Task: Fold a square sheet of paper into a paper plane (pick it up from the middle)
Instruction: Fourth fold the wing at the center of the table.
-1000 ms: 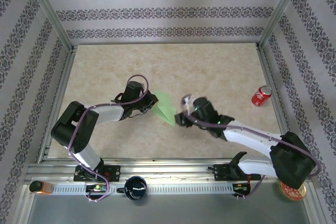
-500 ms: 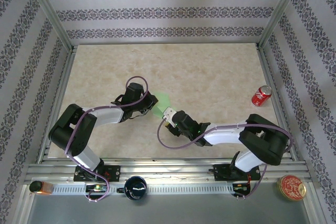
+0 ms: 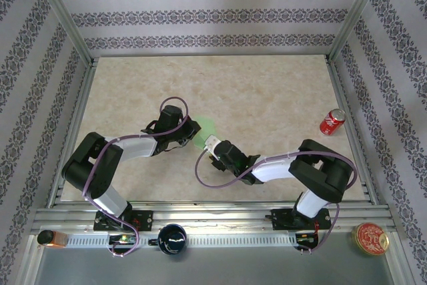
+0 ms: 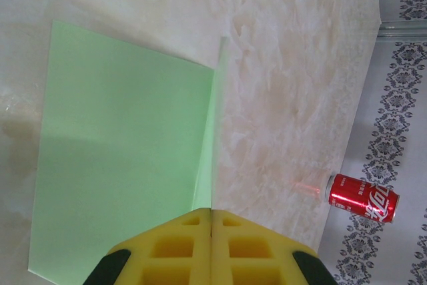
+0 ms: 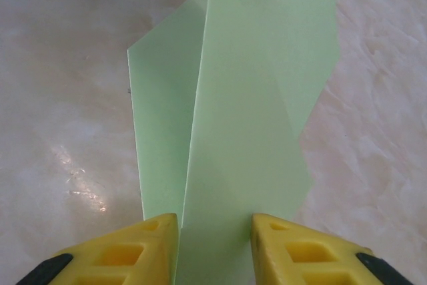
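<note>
Light-green square sheet of paper (image 4: pixel 127 158) | creased, smooth | marbled table (image 4: pixel 287 65)

The light-green square sheet of paper (image 3: pixel 207 127) (image 4: pixel 127 158) (image 5: pixel 260 98) is partly folded.

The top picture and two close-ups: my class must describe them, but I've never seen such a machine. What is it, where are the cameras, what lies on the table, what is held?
Two robot arms are bolted at the near edge of a table, each ending in a two-finger gripper. The top picture looks down from above and behind them; each close-up comes from a wrist camera. On the table are a green sheet of paper and a red can. The left gripper is shut on the paper's raised fold; the right gripper has its pads apart, paper between them.
</note>
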